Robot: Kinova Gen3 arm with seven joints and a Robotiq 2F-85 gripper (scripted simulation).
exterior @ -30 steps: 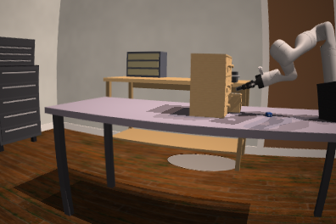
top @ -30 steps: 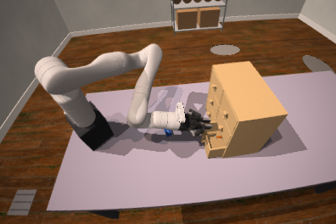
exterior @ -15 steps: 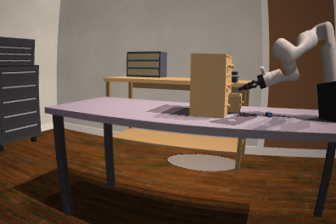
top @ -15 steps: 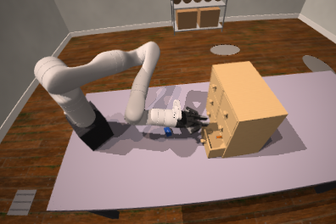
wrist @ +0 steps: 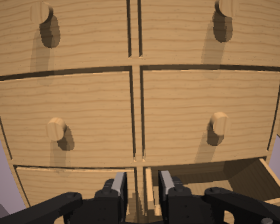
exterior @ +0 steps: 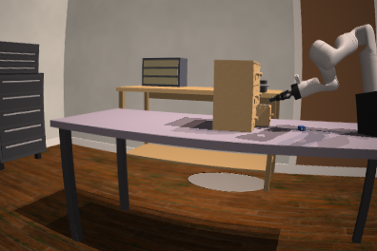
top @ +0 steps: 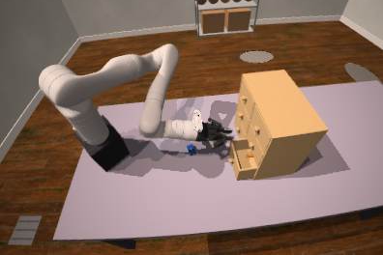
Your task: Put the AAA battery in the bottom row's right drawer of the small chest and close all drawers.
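Observation:
The small wooden chest stands on the table with its drawer fronts facing my arm. Its bottom right drawer is pulled out partway. A small orange AAA battery lies inside it. My gripper hovers tilted downward in front of the chest, just above the open drawer, with its fingers close together and nothing between them. In the wrist view the fingertips point at the seam between the two bottom drawers, and the open drawer lies to the right. The side view shows the gripper close to the chest front.
A small blue object lies on the table under my forearm, also seen in the side view. The other drawers look pushed in. My arm base stands at the table's left.

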